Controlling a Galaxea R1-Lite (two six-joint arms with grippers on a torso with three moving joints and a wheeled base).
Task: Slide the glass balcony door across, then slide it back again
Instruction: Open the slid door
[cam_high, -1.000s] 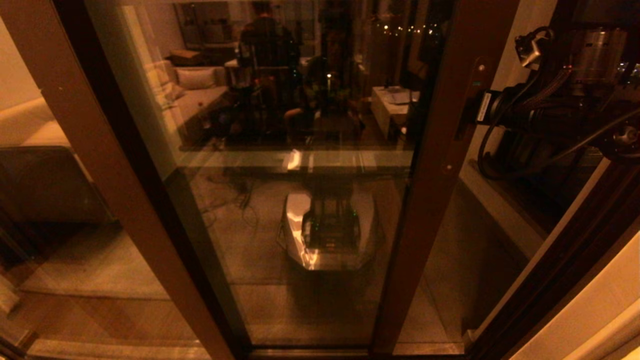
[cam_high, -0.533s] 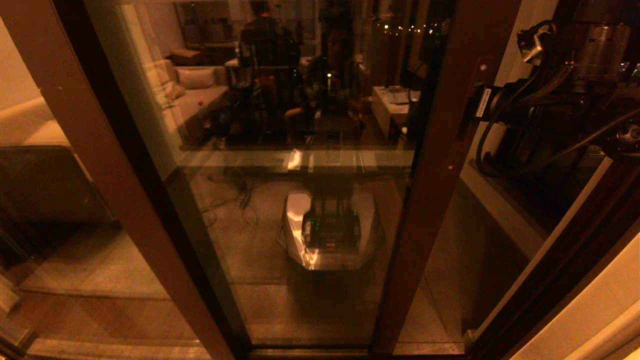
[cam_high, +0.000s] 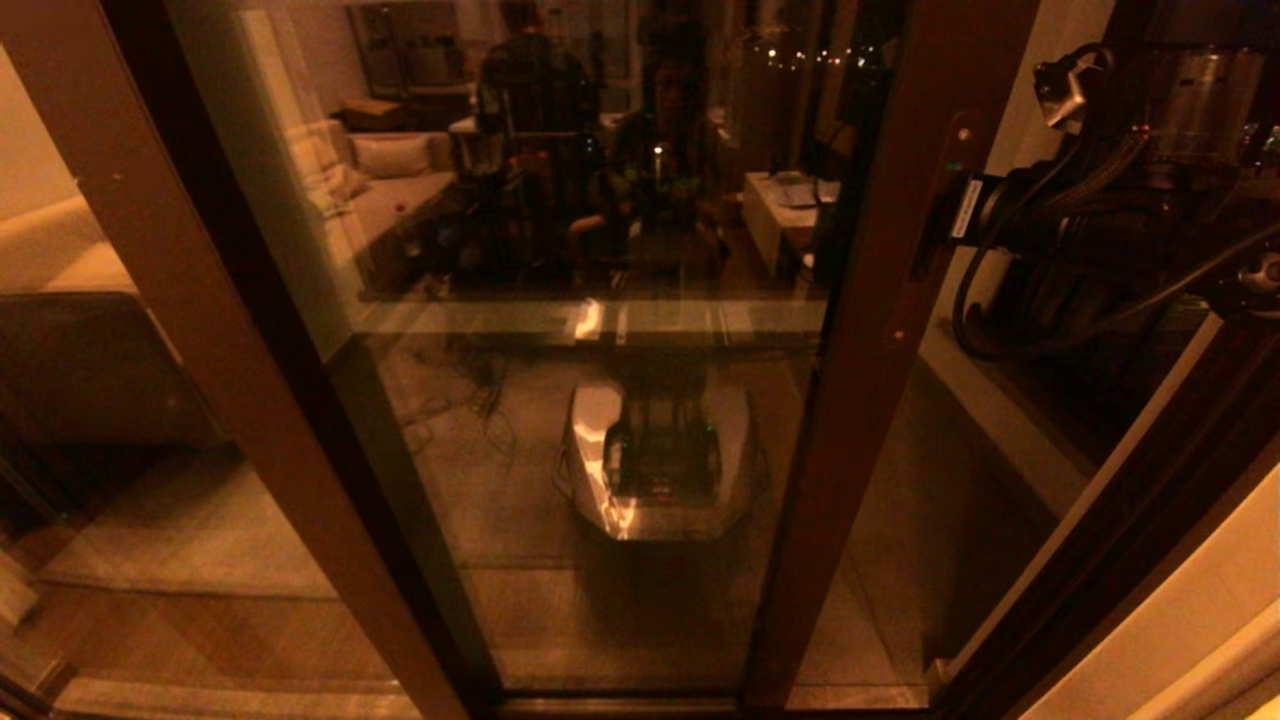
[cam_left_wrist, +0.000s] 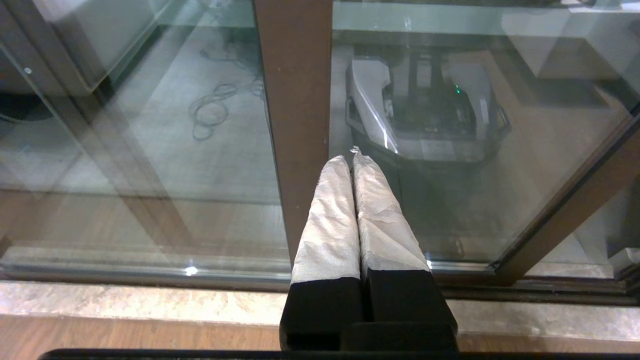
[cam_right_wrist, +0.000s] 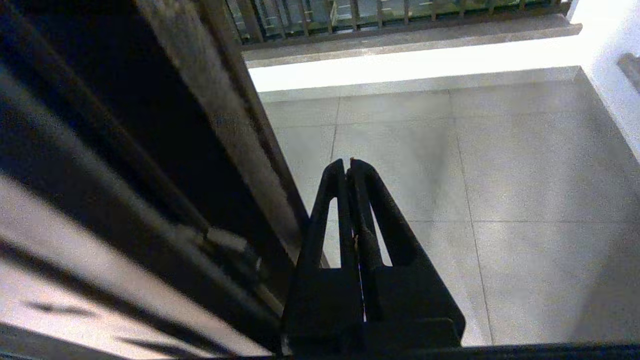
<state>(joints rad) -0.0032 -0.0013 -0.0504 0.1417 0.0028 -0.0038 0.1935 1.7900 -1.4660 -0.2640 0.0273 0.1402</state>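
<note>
The glass balcony door (cam_high: 620, 400) fills the head view, its reflective pane mirroring the room and my base. Its right upright rail (cam_high: 880, 300) carries the slim handle slot (cam_high: 935, 215) and a small round lock (cam_high: 962, 130). My right arm (cam_high: 1080, 220) reaches into the gap right of that rail, which hides its gripper in the head view. In the right wrist view the right gripper (cam_right_wrist: 347, 162) is shut and empty, right beside the door's edge (cam_right_wrist: 220, 115). The left gripper (cam_left_wrist: 352, 157), white-wrapped, is shut and empty, low before the door glass (cam_left_wrist: 450, 175) beside a brown upright (cam_left_wrist: 297, 100).
Grey balcony tiles (cam_right_wrist: 500, 175) and a railing (cam_right_wrist: 380, 15) lie beyond the opening. The dark door jamb (cam_high: 1130, 530) stands to the right of the gap. A stone sill and floor track (cam_left_wrist: 150, 300) run under the glass. A second brown-framed pane (cam_high: 120, 350) stands at the left.
The right arm has lifted slightly beside the handle rail. The door itself has hardly shifted.
</note>
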